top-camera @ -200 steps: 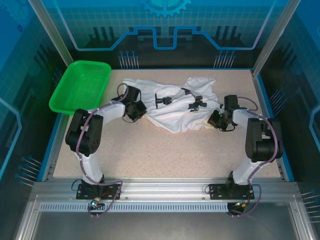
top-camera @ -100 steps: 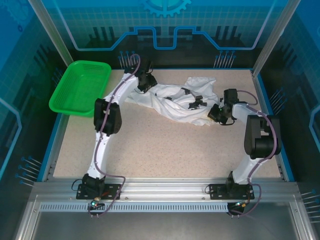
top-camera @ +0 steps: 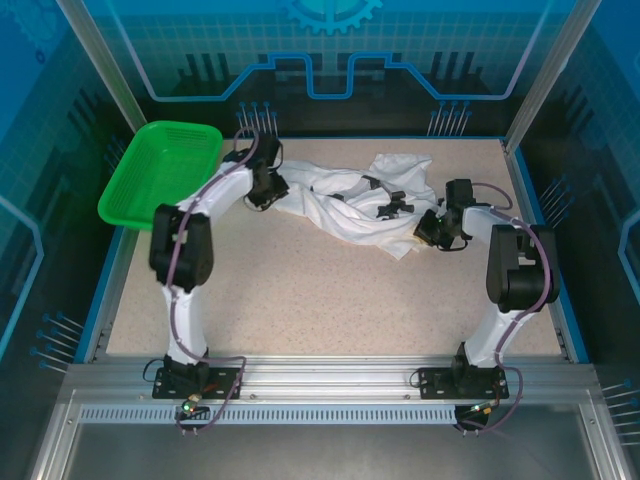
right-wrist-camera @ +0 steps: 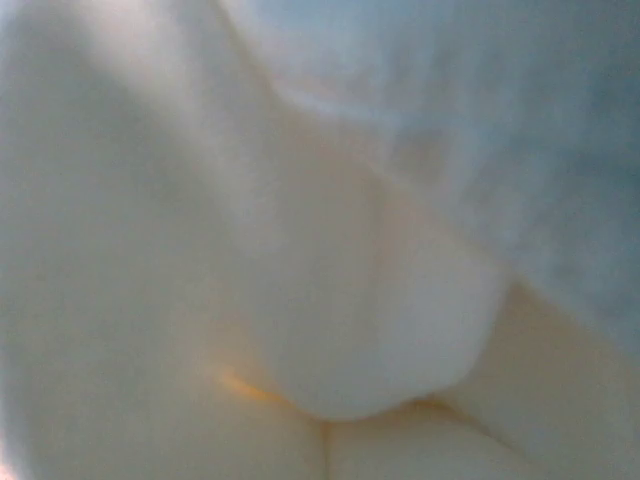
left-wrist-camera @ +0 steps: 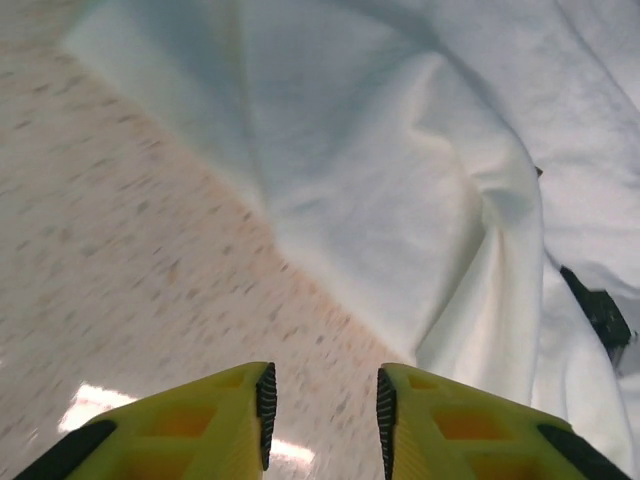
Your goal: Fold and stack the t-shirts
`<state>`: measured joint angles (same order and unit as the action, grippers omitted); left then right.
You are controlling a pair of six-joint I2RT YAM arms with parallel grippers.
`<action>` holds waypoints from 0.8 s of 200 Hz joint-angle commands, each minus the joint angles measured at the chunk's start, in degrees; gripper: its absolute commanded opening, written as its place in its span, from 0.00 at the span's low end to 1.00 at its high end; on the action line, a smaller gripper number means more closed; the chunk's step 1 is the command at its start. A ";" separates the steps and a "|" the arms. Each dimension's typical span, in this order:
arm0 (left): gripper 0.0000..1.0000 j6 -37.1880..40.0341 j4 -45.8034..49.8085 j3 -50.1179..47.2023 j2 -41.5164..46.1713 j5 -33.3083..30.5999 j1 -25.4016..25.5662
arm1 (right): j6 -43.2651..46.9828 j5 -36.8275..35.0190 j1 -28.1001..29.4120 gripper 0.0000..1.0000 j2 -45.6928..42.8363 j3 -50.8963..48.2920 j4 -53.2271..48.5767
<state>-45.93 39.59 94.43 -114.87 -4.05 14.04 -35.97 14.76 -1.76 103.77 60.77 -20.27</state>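
My table (top-camera: 300,290) is tan with little specks. The white t-shirts (top-camera: 350,205) lie in a crumpled heap at the far side, between my two arms. The green basket (top-camera: 165,170) sits at the far left corner, apart from the cloth. My right gripper (top-camera: 432,232) is pinching the heap's right edge tight. My left gripper (left-wrist-camera: 322,410) is spread a little and holds nothing, just beside the cloth's left edge.
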 commanded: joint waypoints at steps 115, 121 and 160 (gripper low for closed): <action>0.22 -4.47 -19.19 -5.17 -10.21 12.78 -1.83 | 0.99 3.69 0.88 0.00 0.71 -0.04 2.12; 0.21 -4.73 -19.64 -5.46 -10.37 12.92 -1.83 | 0.99 3.72 0.82 0.00 0.82 -0.04 2.12; 0.27 -4.56 -20.53 -4.75 -11.07 13.71 -1.83 | 1.08 3.90 0.84 0.00 0.99 0.05 2.02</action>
<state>-51.11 20.49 87.61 -124.16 7.57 12.40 -35.94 17.02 -1.76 104.16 60.77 -18.74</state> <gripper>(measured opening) 0.217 0.064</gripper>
